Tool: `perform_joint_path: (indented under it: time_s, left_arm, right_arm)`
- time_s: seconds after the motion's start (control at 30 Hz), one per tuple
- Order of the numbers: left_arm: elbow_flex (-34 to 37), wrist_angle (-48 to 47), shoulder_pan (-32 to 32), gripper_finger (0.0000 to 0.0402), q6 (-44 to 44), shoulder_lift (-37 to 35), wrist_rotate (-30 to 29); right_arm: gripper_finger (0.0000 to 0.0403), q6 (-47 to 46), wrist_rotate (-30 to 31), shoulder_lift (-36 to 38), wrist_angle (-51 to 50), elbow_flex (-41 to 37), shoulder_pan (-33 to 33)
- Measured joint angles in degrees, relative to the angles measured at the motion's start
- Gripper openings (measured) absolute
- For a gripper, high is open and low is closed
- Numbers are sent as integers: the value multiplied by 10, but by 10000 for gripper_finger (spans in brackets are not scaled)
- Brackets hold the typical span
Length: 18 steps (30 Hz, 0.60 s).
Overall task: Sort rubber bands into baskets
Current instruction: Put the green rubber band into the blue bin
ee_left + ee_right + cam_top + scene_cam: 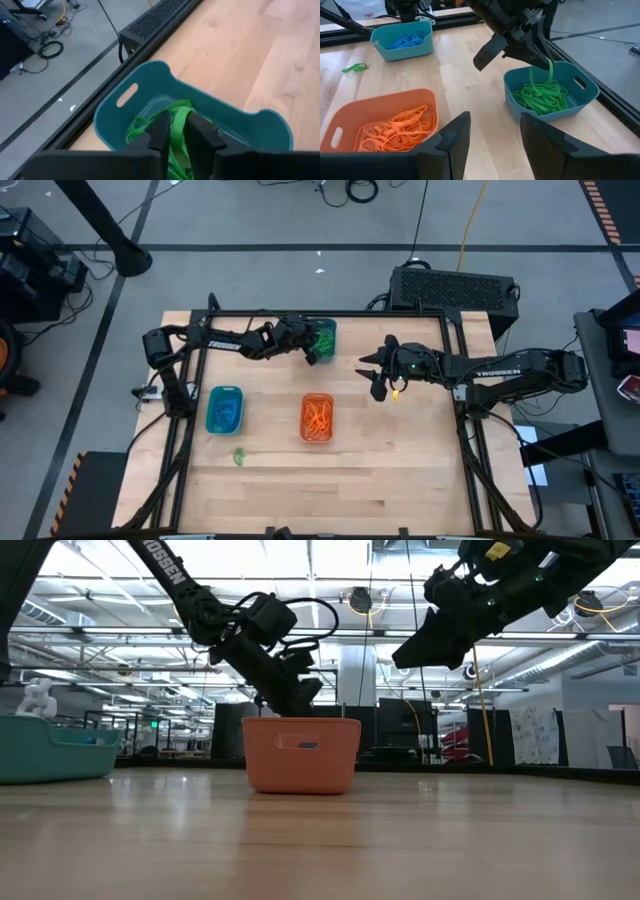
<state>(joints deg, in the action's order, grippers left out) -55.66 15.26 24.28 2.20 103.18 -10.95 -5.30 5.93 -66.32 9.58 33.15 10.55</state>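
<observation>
A: 3 baskets are sitting on the table (400, 470): the dark teal basket (322, 338) at the far edge, the turquoise-blue basket (224, 409) to the left, the orange basket (317, 418) in the middle. What is the overhead picture missing?

B: It is hiding the left gripper's (177, 132) grip. The left wrist camera is showing its fingers (159, 131) standing slightly apart with a green band (178, 131) passing between them, right above the green rubber bands (541, 97) piled in the teal tub. From the right wrist camera that band (550, 68) is hanging straight down from the left gripper (534, 56), long axis vertical, its lower end reaching toward the pile. I cannot tell whether the fingers are pinching it or only letting it drape.

A: And the right gripper (378, 373)?

B: It is hovering over bare wood right of the orange tub, fingers (451, 141) spread apart, clamped on nothing. The low view is showing it (425, 640) well above the tabletop, which the overhead cannot.

A: How are the tubs lying?

B: The orange and turquoise ones are running long axis near-to-far across the table. Orange rubber bands (400, 128) are lying flat in the orange one, blue rubber bands (408, 40) in the turquoise one.

A: Any strays?

B: 1 green band (239, 456) is lying on the wood near the front, just below the turquoise tub; the low view is not showing it.
</observation>
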Motion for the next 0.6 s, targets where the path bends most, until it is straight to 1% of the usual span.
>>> perform_joint_path:
  time_s: [0.2, 0.3, 0.4, 0.6]
  left_arm:
    - [-1, -23, 0, 108, 0, 0, 6]
    - [-22, -57, 0, 127, -2, 0, 6]
    - [-60, -122, 0, 139, -4, -1, 6]
    - [-155, -310, 0, 142, 16, -1, 7]
  right_arm:
    - [165, 0, 0, 0, 0, 0, 0]
    - [165, 0, 0, 0, 0, 0, 0]
    - [165, 0, 0, 0, 0, 0, 0]
    - [165, 0, 0, 0, 0, 0, 0]
